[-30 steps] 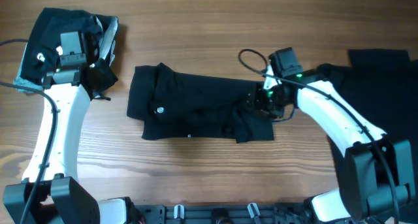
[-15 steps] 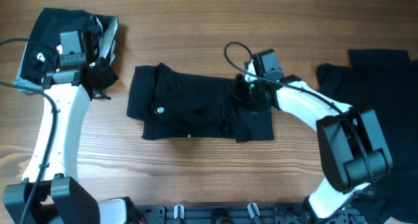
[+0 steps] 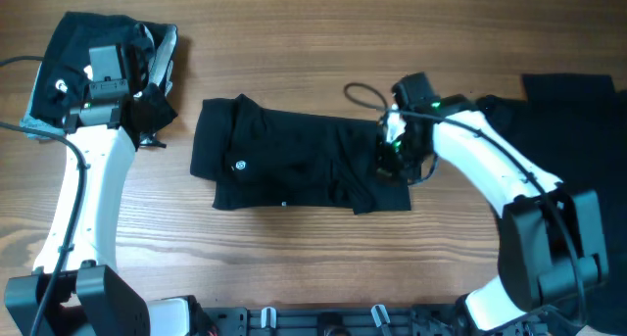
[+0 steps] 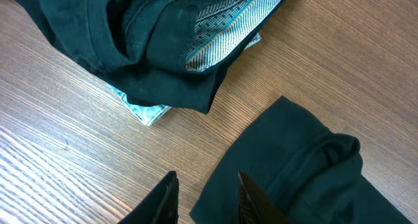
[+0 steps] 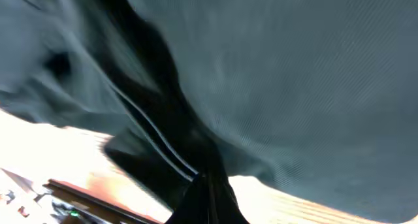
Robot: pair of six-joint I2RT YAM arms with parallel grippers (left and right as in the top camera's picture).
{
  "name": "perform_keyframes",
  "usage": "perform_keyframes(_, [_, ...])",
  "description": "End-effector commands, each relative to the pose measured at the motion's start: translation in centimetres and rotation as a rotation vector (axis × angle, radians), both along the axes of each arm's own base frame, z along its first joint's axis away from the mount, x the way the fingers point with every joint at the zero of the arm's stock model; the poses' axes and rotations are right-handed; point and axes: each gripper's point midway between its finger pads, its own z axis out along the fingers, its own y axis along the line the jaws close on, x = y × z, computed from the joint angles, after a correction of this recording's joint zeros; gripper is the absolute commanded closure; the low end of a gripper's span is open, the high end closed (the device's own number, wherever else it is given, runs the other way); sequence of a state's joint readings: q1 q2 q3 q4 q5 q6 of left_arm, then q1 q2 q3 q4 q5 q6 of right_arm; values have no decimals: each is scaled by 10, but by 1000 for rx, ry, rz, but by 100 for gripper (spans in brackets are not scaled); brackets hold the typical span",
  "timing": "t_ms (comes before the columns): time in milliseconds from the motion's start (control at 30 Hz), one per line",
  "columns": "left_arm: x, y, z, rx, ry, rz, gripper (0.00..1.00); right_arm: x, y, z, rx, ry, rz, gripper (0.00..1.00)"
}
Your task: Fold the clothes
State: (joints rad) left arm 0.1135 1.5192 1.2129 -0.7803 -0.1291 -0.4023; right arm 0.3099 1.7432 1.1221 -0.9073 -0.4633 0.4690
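Note:
A black T-shirt point(image 3: 284, 165) with a small white logo lies partly folded in the middle of the table. My right gripper point(image 3: 392, 158) is at its right end, shut on a pinched fold of the shirt's hem point(image 5: 163, 152); the fingers point(image 5: 210, 194) meet on the cloth. My left gripper point(image 3: 147, 111) hovers at the far left with its jaws apart. A corner of the T-shirt lies on the wood under its right finger point(image 4: 251, 201). Behind it, a heap of black clothes point(image 3: 83, 42) includes a light grey-blue piece point(image 4: 215, 34).
More black clothes point(image 3: 568, 130) are spread at the right edge of the table. A black cable point(image 3: 358, 91) loops above the right wrist. Bare wood point(image 3: 294, 42) lies behind the middle shirt.
My right gripper has shut on the shirt's right end, after reaching left over the cloth and drawing back a little to the right. The left arm has stayed still.

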Motion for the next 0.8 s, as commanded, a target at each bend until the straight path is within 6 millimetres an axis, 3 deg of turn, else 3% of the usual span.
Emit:
perform_keyframes(0, [3, 0, 11, -5, -32, -5, 71, -37, 25, -30, -79, 137, -3, 96])
perform_keyframes(100, [5, -3, 11, -24, -39, -15, 71, -35, 78, -22, 138, 105, 78, 96])
perform_keyframes(133, [5, -3, 12, -24, -42, -15, 71, -25, 118, 6, 398, 16, 182, 96])
perform_keyframes(167, [5, -3, 12, -24, -41, -15, 71, -15, 141, 32, 576, -70, 252, 96])
perform_keyframes(233, [5, -3, 11, -24, -40, -15, 69, 16, 155, 59, 662, -199, 232, 96])
perform_keyframes(300, [5, -8, 10, -50, -39, -30, 64, 28, 145, 58, 609, -223, 193, 95])
perform_keyframes(367, [6, -24, 10, -101, -39, -127, 60, 38, 108, 39, 437, -187, 98, 90])
perform_keyframes(500, [7, -97, 19, -331, -96, -516, 60, 32, 29, 0, 96, -52, -73, 92])
perform_keyframes(567, [4, -117, 13, -344, -69, -583, 62, 28, 5, -8, 11, -6, -128, 95])
perform_keyframes(667, [2, -143, 3, -352, -36, -649, 65, 8, -5, -17, -61, 68, -126, 96])
perform_keyframes(733, [2, -152, 2, -353, -35, -673, 65, -2, 5, -26, -67, 110, -145, 96])
perform_keyframes(767, [3, -155, 2, -351, -39, -684, 66, -6, 22, -31, -22, 124, -131, 96])
